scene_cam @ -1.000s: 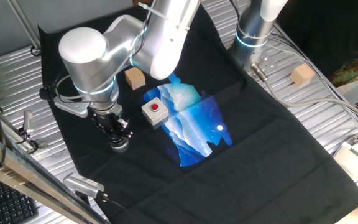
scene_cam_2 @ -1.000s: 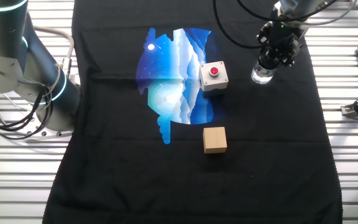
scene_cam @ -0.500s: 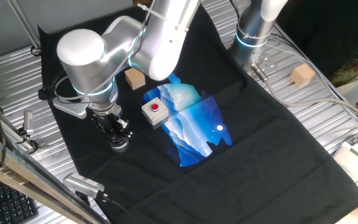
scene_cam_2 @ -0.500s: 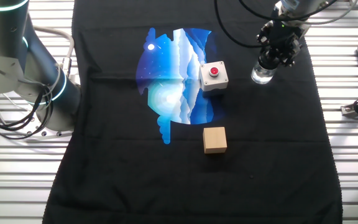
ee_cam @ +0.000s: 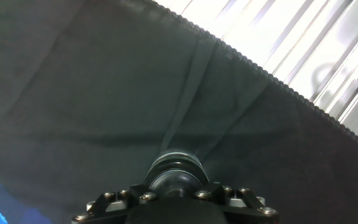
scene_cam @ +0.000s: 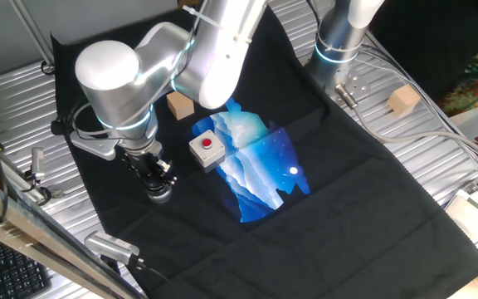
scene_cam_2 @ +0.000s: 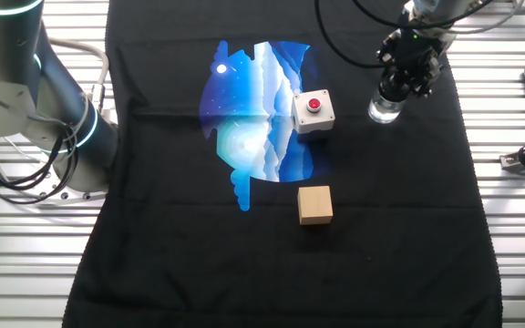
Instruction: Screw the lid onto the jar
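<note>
The clear jar (scene_cam_2: 384, 111) stands upright on the black cloth (scene_cam_2: 390, 210), right of the red-button box. My gripper (scene_cam_2: 397, 87) points straight down onto its top. The same jar (scene_cam: 161, 194) shows under the gripper (scene_cam: 153, 177) in the first fixed view. In the hand view the round dark lid (ee_cam: 176, 171) sits between the jaws of my gripper (ee_cam: 176, 188), which are shut on it. The lid rests on the jar's mouth and hides the jar's body from that view.
A white box with a red button (scene_cam_2: 313, 111) stands just left of the jar. A tan wooden cube (scene_cam_2: 315, 204) lies nearer the cloth's middle. The ribbed metal table (ee_cam: 328, 56) shows past the cloth's edge, and a second arm's base (scene_cam_2: 53, 118) stands at the left.
The arm's upper joint has shifted slightly left in the first fixed view. The gripper stays on the jar, and the jar has not moved.
</note>
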Controlling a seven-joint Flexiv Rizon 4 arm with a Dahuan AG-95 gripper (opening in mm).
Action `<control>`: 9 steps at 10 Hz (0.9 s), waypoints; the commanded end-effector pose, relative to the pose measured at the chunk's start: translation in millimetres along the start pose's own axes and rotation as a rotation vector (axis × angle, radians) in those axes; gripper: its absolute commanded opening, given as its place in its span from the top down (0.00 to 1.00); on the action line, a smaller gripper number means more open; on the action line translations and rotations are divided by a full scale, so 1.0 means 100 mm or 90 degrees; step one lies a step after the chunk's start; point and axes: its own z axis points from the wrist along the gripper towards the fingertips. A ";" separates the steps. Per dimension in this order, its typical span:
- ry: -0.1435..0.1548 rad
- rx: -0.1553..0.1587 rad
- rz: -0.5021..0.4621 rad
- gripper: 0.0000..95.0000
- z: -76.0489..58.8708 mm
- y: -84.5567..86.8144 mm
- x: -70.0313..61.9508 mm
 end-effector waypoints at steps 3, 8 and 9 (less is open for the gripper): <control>0.002 0.006 0.016 1.00 0.01 0.00 -0.01; 0.008 0.014 0.056 1.00 0.01 -0.01 0.00; 0.009 0.014 0.064 1.00 0.01 -0.01 0.00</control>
